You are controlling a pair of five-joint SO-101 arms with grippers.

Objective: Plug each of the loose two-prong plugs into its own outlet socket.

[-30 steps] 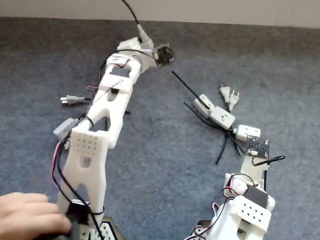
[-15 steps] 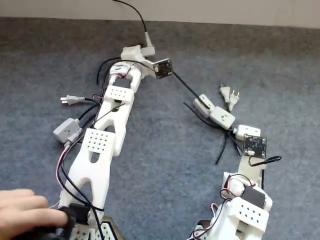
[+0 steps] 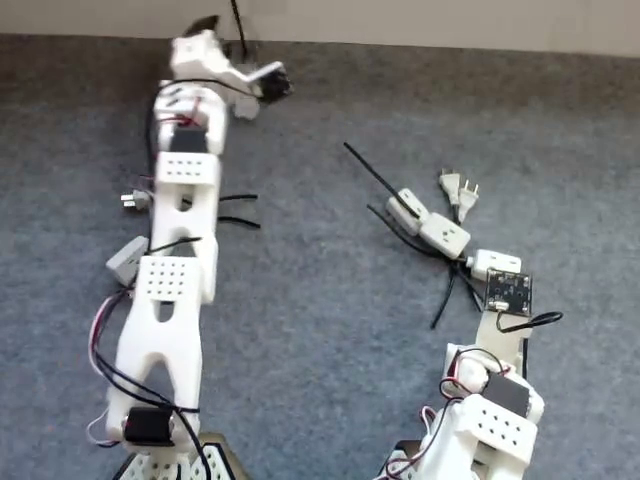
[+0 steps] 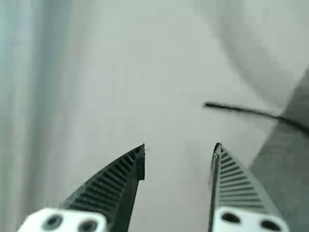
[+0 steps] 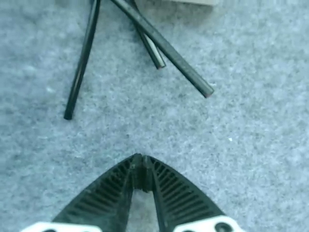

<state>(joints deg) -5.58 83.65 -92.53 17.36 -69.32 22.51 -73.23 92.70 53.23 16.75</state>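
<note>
Progress: judging one plugged already. The white two-prong plug (image 3: 458,188) is lying loose with its prongs bare, ahead of the right claw (image 5: 142,166), just past the white socket block (image 3: 445,235) and the second socket block (image 3: 408,207). The grey plug (image 3: 133,198) is lying well behind the left claw (image 4: 179,145), beside that arm and partly hidden by it. One insertion is looking done, so the rest of the job is remaining: pick, align prongs, push.

Left claw is sitting open and gripping nothing, facing a pale wall, with a thin black cable (image 4: 241,110) crossing ahead of it. Right claw is sitting closed, tips touching, empty, over the tabletop (image 5: 251,145). Black cable ends (image 5: 161,46) are lying just ahead of it.

Materials: the tabletop is showing grey short-pile carpet, fuzzy and probably grippy. Socket blocks are looking like smooth hard plastic, rounded cubes. Cables are looking round and rubbery. Claw fingers (image 4: 118,186) are showing black, tapered, with ribbed inner faces.
</note>
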